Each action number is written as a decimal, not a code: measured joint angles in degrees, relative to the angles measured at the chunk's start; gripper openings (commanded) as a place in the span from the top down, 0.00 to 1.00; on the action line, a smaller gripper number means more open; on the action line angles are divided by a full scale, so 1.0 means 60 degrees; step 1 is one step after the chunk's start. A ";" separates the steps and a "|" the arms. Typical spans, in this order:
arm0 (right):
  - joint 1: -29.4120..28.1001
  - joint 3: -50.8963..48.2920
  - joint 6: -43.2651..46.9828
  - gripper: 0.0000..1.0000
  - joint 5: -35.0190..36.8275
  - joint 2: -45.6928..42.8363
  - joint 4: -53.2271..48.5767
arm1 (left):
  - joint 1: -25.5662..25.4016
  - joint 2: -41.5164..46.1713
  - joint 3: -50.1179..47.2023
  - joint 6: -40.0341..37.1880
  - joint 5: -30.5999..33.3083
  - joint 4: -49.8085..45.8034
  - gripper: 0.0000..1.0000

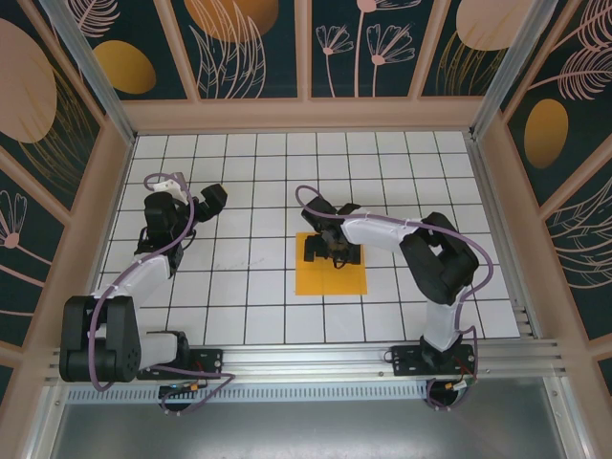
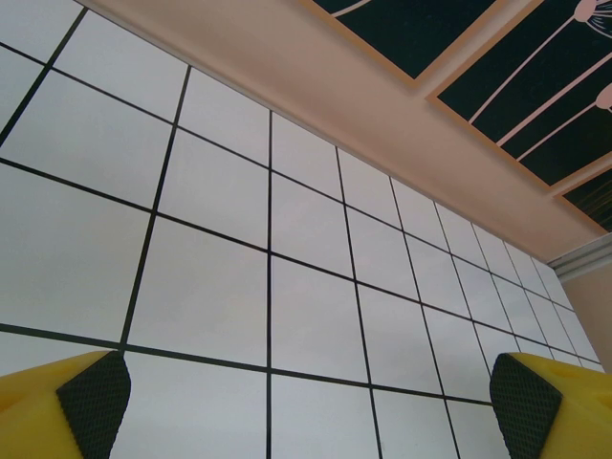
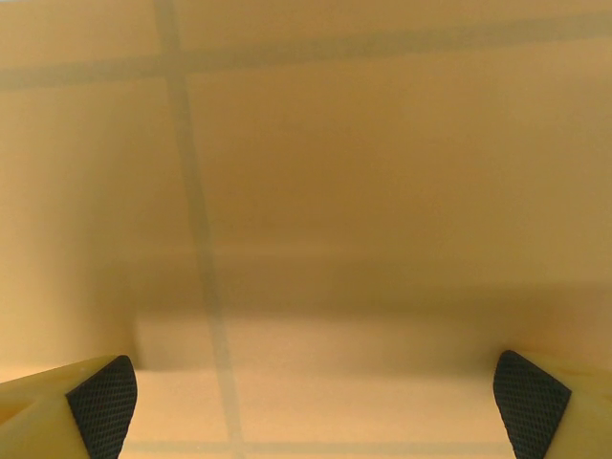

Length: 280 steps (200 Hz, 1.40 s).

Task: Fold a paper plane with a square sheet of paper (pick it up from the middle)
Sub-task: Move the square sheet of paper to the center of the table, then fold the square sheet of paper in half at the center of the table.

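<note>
White black-gridded table [image 1: 249, 277], dark floral wall panels [image 1: 253, 48] around it. Thin orange-yellow square sheet of paper [image 1: 330, 283] lies flat directly under the right gripper [image 1: 332, 251], jaws wide apart, nothing clamped; can't tell if it touches. Well off to that side's left, the left gripper [image 2: 311, 402] is over bare tiles, jaws apart, empty.

No legible text or markings anywhere.
</note>
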<state>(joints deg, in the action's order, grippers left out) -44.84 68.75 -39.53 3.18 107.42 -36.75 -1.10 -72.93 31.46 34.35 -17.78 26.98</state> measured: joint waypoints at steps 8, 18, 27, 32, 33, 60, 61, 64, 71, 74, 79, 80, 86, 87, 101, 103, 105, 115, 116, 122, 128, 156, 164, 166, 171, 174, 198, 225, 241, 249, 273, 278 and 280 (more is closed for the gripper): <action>0.0000 0.0047 0.0025 0.01 -0.0004 0.0044 -0.0062 | 0.0000 -0.0004 -0.0015 0.0000 -0.0004 0.0022 0.01; 0.0000 0.0095 0.0033 0.01 0.0000 0.0095 -0.0117 | 0.0000 -0.0022 -0.0029 0.0000 -0.0007 0.0051 0.02; 0.0000 0.0109 0.0044 0.02 0.0022 0.0127 -0.0138 | 0.0000 -0.0055 -0.0036 0.0004 -0.0007 0.0058 0.01; 0.0000 0.0109 0.0066 0.02 0.0036 0.0146 -0.0157 | -0.0004 -0.0076 -0.0044 0.0000 -0.0007 0.0073 0.01; 0.0000 0.0109 0.0066 0.02 0.0036 0.0146 -0.0160 | 0.0000 -0.0084 -0.0047 0.0004 -0.0007 0.0073 0.01; 0.0000 0.0109 0.0113 0.05 0.0087 0.0197 -0.0186 | 0.0000 -0.0157 -0.0069 0.0004 -0.0004 0.0117 0.01; 0.0000 0.0109 0.0113 0.05 0.0091 0.0197 -0.0186 | 0.0000 -0.0160 -0.0069 0.0004 -0.0004 0.0120 0.02; 0.0000 0.0109 0.0120 0.05 0.0095 0.0197 -0.0186 | 0.0000 -0.0160 -0.0069 0.0004 -0.0007 0.0124 0.02; 0.0000 0.0106 0.0135 0.05 0.0102 0.0197 -0.0189 | 0.0000 -0.0168 -0.0069 0.0004 -0.0007 0.0135 0.01; 0.0000 0.0106 0.0135 0.06 0.0106 0.0200 -0.0189 | 0.0000 -0.0168 -0.0073 0.0004 -0.0007 0.0138 0.02; 0.0000 0.0106 0.0138 0.06 0.0106 0.0208 -0.0189 | 0.0000 -0.0171 -0.0073 0.0004 -0.0007 0.0146 0.01; 0.0000 0.0106 0.0138 0.06 0.0106 0.0211 -0.0189 | 0.0000 -0.0171 -0.0073 0.0004 -0.0007 0.0146 0.01; 0.0000 0.0106 0.0138 0.07 0.0109 0.0215 -0.0189 | 0.0000 -0.0171 -0.0073 0.0004 -0.0007 0.0160 0.02; 0.0000 0.0106 0.0138 0.07 0.0109 0.0215 -0.0189 | 0.0000 -0.0171 -0.0073 0.0004 -0.0007 0.0164 0.02; 0.0000 0.0106 0.0149 0.08 0.0117 0.0229 -0.0197 | 0.0000 -0.0171 -0.0073 0.0004 -0.0007 0.0186 0.02; 0.0000 0.0106 0.0157 0.08 0.0120 0.0229 -0.0197 | 0.0000 -0.0171 -0.0073 0.0004 -0.0007 0.0186 0.02; 0.0000 0.0106 0.0171 0.09 0.0120 0.0229 -0.0197 | 0.0000 -0.0171 -0.0073 0.0004 -0.0007 0.0189 0.02; 0.0000 0.0106 0.0178 0.10 0.0142 0.0229 -0.0204 | 0.0000 -0.0171 -0.0073 0.0004 -0.0007 0.0189 0.01; 0.0000 0.0106 0.0178 0.10 0.0142 0.0229 -0.0204 | 0.0000 -0.0171 -0.0073 0.0004 -0.0007 0.0189 0.01; 0.0000 0.0106 0.0182 0.11 0.0146 0.0229 -0.0204 | 0.0000 -0.0171 -0.0073 0.0004 -0.0007 0.0189 0.01; 0.0000 0.0102 0.0193 0.12 0.0153 0.0229 -0.0208 | 0.0000 -0.0171 -0.0076 0.0004 -0.0007 0.0189 0.01; 0.0000 0.0098 0.0240 0.16 0.0175 0.0229 -0.0193 | 0.0000 -0.0171 -0.0091 0.0004 -0.0007 0.0219 0.01; 0.0000 0.0095 0.0248 0.17 0.0175 0.0229 -0.0186 | 0.0000 -0.0171 -0.0095 0.0004 -0.0004 0.0219 0.01; 0.0000 0.0095 0.0244 0.17 0.0175 0.0229 -0.0186 | 0.0000 -0.0171 -0.0095 0.0004 -0.0004 0.0215 0.02; 0.0000 0.0095 0.0244 0.18 0.0175 0.0229 -0.0182 | 0.0000 -0.0175 -0.0095 0.0007 -0.0007 0.0219 0.02; 0.0000 0.0095 0.0244 0.18 0.0175 0.0229 -0.0178 | 0.0000 -0.0178 -0.0095 0.0004 -0.0007 0.0219 0.01; 0.0018 0.0095 0.0248 0.22 0.0178 0.0215 -0.0164 | 0.0000 -0.0178 -0.0095 0.0007 -0.0007 0.0219 0.01; 0.0084 0.0055 0.0229 0.31 0.0168 0.0164 -0.0138 | 0.0000 -0.0178 -0.0095 0.0007 -0.0036 0.0219 0.01; 0.0160 -0.0036 0.0168 0.41 0.0146 0.0091 -0.0073 | 0.0000 -0.0178 -0.0095 0.0015 -0.0051 0.0219 0.01; 0.0215 -0.0113 0.0120 0.47 0.0120 0.0033 -0.0004 | 0.0000 -0.0178 -0.0095 0.0047 -0.0076 0.0219 0.01; 0.0419 -0.0426 0.0033 0.62 -0.0015 -0.0208 0.0248 | -0.0004 -0.0178 -0.0095 0.0120 -0.0277 0.0219 0.01; 0.0452 -0.0506 0.0018 0.64 -0.0040 -0.0273 0.0339 | -0.0004 -0.0186 -0.0095 0.0153 -0.0321 0.0222 0.01; 0.0459 -0.0528 0.0022 0.65 -0.0033 -0.0291 0.0364 | -0.0004 -0.0186 -0.0095 0.0157 -0.0342 0.0219 0.01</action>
<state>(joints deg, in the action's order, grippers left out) -42.09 65.58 -39.40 2.98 105.67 -34.57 -1.13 -74.04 30.89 35.29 -19.84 28.29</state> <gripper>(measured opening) 0.402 0.985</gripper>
